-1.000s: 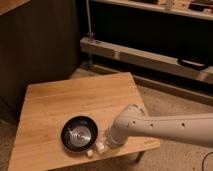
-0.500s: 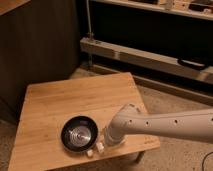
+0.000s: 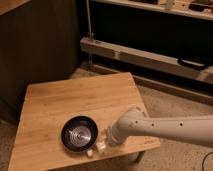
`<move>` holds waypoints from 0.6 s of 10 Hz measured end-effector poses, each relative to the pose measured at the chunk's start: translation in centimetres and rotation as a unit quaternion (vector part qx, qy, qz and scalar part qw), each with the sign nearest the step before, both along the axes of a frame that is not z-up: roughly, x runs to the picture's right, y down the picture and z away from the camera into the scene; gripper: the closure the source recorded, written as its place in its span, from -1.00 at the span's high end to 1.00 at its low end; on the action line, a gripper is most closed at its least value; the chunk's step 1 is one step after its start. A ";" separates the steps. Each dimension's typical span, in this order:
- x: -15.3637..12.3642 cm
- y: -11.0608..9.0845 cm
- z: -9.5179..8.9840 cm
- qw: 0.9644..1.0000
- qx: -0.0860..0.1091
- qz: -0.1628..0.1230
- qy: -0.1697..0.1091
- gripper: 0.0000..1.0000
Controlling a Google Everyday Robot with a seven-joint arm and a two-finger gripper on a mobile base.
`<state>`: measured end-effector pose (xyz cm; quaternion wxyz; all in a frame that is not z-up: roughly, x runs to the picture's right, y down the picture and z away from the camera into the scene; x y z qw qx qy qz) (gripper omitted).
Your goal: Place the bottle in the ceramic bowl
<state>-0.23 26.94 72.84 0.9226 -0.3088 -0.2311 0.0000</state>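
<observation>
The ceramic bowl is black and glossy with silvery rings inside. It stands upright near the front edge of the wooden table. The bottle is a small, pale, clear shape lying on the table just right of and in front of the bowl. A white bit that looks like its cap points toward the table's front edge. My gripper is at the end of the white arm, low over the table. It is right at the bottle's right end, which it partly hides. Nothing is in the bowl.
The white arm reaches in from the right across the table's front right corner. A dark shelf unit with a metal rail stands behind the table. Speckled floor lies between them. A dark wall is at the left.
The arm has lowered and shifted only slightly. The gripper stays beside the bottle. The bottle and bowl have not visibly moved.
</observation>
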 end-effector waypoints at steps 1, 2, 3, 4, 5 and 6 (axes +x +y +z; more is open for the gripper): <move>-0.2 0.1 0.1 1.000 -0.001 0.004 -0.005 0.30; -0.2 0.2 0.2 1.000 -0.001 0.008 -0.008 0.30; -0.2 0.2 0.4 1.000 -0.002 0.010 -0.011 0.30; -0.4 0.2 0.6 1.000 -0.003 0.011 -0.015 0.30; -0.5 0.2 0.8 1.000 -0.004 0.012 -0.017 0.30; -0.6 0.3 0.9 1.000 -0.006 0.012 -0.020 0.30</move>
